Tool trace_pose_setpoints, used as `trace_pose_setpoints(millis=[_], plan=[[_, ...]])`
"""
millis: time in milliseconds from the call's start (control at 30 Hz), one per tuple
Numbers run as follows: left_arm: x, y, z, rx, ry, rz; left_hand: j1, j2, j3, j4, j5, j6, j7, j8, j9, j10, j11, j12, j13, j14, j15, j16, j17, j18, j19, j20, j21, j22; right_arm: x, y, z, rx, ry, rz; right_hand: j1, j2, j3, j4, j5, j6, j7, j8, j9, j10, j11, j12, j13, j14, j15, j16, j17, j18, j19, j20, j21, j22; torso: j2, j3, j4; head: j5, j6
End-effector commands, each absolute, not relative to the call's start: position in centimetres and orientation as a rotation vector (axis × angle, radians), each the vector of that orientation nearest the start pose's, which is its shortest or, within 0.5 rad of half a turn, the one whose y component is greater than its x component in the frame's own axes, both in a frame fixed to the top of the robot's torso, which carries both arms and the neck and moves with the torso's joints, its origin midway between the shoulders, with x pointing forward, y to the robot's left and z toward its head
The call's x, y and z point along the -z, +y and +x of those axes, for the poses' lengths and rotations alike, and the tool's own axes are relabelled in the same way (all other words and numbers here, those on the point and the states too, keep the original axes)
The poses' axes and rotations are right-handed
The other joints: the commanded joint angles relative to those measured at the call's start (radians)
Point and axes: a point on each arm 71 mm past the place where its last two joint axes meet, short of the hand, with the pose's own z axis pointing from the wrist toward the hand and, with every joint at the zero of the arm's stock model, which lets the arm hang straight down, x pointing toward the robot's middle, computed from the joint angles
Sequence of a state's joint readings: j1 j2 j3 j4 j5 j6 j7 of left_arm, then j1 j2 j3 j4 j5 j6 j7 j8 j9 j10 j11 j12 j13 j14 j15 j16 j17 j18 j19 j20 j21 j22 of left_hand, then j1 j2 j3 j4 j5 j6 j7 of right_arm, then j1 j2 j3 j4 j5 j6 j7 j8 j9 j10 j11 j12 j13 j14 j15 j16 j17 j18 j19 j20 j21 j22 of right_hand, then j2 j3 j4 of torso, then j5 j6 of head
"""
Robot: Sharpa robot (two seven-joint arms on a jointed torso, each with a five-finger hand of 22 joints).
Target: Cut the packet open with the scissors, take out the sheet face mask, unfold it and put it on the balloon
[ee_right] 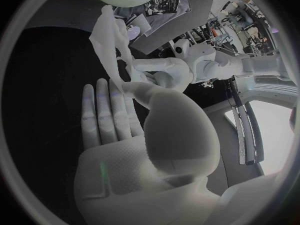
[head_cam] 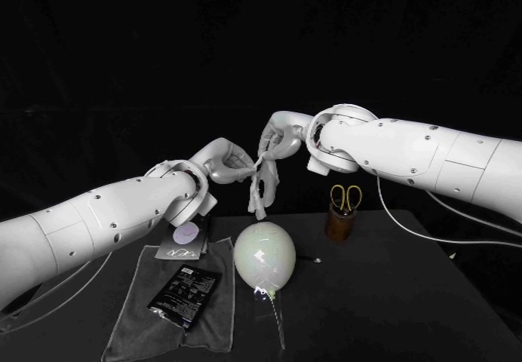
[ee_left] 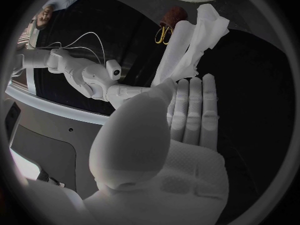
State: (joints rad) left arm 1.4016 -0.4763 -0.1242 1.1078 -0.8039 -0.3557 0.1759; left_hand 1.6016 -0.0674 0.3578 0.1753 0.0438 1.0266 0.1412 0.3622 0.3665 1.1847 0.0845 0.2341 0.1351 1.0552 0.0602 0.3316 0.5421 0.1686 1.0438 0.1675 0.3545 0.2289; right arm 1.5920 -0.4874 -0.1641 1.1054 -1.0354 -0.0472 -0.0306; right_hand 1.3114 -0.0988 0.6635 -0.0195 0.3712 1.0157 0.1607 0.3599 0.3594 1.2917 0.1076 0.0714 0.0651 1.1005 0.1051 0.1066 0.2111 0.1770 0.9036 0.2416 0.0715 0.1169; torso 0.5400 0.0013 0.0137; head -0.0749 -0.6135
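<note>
Since the sheet mask is out of the packet lying on the grey cloth and the scissors stand in their cup, unfolding and placing remain: left hand and right hand each pinch its top, dangling it bunched above the balloon.

A matte black rectangular table spreads across the lower half of the head view, from 3 round to 9 o'clock. Its far edge runs level just below the centre, and its right edge slants toward 4 o'clock. Behind it, toward 12 o'clock, a plain black backdrop is uniformly dark.
</note>
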Motion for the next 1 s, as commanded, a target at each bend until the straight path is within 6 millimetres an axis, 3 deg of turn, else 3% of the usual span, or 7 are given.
trace_pose_setpoints(millis=[33, 367, 700, 1000], plan=[[11.4, 12.7, 57.3, 1.079, 1.514, -0.218, -0.013, 0.016, 0.014, -0.001, 0.004, -0.017, 0.002, 0.0, 0.002, -0.004, 0.008, -0.01, -0.005, 0.002, 0.007, -0.009, -0.006, 0.001, -0.013, 0.0, 0.005, 0.005, 4.4, -13.3, 58.8, -0.74, 1.739, -0.116, -0.002, 0.004, 0.0, -0.007, 0.003, 0.006, -0.001, 0.007, 0.001, 0.004, -0.001, -0.007, 0.001, 0.006, 0.0, -0.006, -0.002, 0.007, 0.005, 0.001, 0.005, -0.001, 0.0, 0.0003, 0.0002, -0.002, -0.002], [11.4, 13.1, 57.5, 1.079, 1.517, -0.244, -0.042, 0.044, 0.058, -0.006, 0.004, -0.039, 0.006, -0.003, 0.007, -0.011, 0.015, -0.025, -0.015, 0.001, 0.012, -0.017, -0.016, 0.001, -0.032, 0.006, 0.013, 0.014, 4.7, -13.3, 58.7, -0.735, 1.756, -0.125, -0.003, 0.004, 0.0, -0.007, 0.003, 0.006, -0.001, 0.007, 0.001, 0.004, -0.001, -0.007, 0.001, 0.006, -0.001, -0.006, -0.002, 0.007, 0.005, 0.001, 0.005, -0.002, 0.0, 0.0001, -0.0004, 0.0, -0.001], [11.1, 13.6, 57.9, 1.064, 1.531, -0.25, -0.056, 0.048, 0.073, -0.008, 0.004, -0.042, 0.006, -0.002, 0.01, -0.01, 0.016, -0.027, -0.017, 0.002, 0.012, -0.017, -0.018, 0.002, -0.036, 0.009, 0.015, 0.016, 5.1, -13.5, 58.8, -0.72, 1.763, -0.129, -0.003, 0.004, 0.0, -0.008, 0.002, 0.006, -0.001, 0.007, 0.001, 0.004, -0.001, -0.007, 0.0, 0.005, -0.001, -0.006, -0.002, 0.007, 0.004, 0.001, 0.005, -0.002, 0.0, -0.0001, -0.0001, -0.001, -0.004], [9.7, 13.9, 58.1, 1.053, 1.535, -0.212, -0.06, 0.046, 0.08, -0.014, 0.004, -0.042, 0.004, 0.001, 0.013, -0.009, 0.015, -0.027, -0.018, 0.001, 0.012, -0.017, -0.018, 0.003, -0.038, 0.009, 0.017, 0.017, 5.5, -13.7, 59.0, -0.706, 1.775, -0.126, -0.003, 0.004, 0.0, -0.008, 0.002, 0.006, -0.001, 0.007, 0.001, 0.004, -0.001, -0.007, 0.0, 0.005, -0.001, -0.006, -0.002, 0.007, 0.004, 0.001, 0.005, -0.002, -0.001, 0.0003, 0.0005, 0.0, -0.005]])
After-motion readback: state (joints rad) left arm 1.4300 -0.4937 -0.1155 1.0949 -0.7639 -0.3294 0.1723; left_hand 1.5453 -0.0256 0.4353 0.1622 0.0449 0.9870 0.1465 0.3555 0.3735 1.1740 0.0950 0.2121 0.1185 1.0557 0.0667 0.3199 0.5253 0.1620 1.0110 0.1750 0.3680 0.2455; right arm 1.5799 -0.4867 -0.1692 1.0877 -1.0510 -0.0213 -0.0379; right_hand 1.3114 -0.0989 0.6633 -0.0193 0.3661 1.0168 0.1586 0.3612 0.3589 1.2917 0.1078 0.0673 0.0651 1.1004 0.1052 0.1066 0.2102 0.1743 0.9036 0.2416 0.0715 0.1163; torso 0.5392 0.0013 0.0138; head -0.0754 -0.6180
